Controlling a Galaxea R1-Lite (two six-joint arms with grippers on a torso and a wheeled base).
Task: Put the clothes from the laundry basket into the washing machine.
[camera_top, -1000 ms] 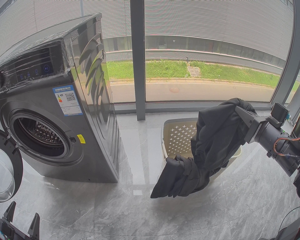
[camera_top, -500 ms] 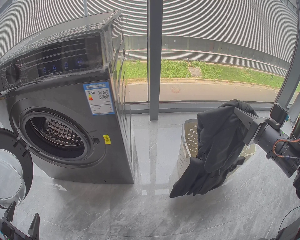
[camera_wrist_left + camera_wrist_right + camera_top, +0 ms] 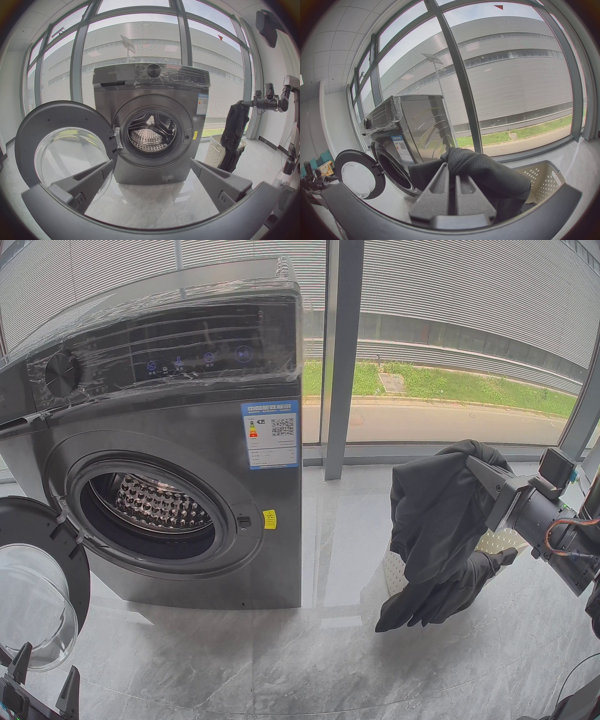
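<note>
Dangling low from the clenched right gripper point(image 3: 476, 466), the dark garment point(image 3: 437, 515) could snag on the laundry basket rim.

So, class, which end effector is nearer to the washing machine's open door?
Left. The left end effector sits low, close by the open door, fingers apart. The right end effector is far across the floor, shut on a dark garment above the laundry basket.

Basket point(image 3: 502, 541) mostly hidden behind dark garment point(image 3: 437, 509), door point(image 3: 31, 577) cut off by left edge, left gripper point(image 3: 47, 660) cut off at bottom corner
</note>
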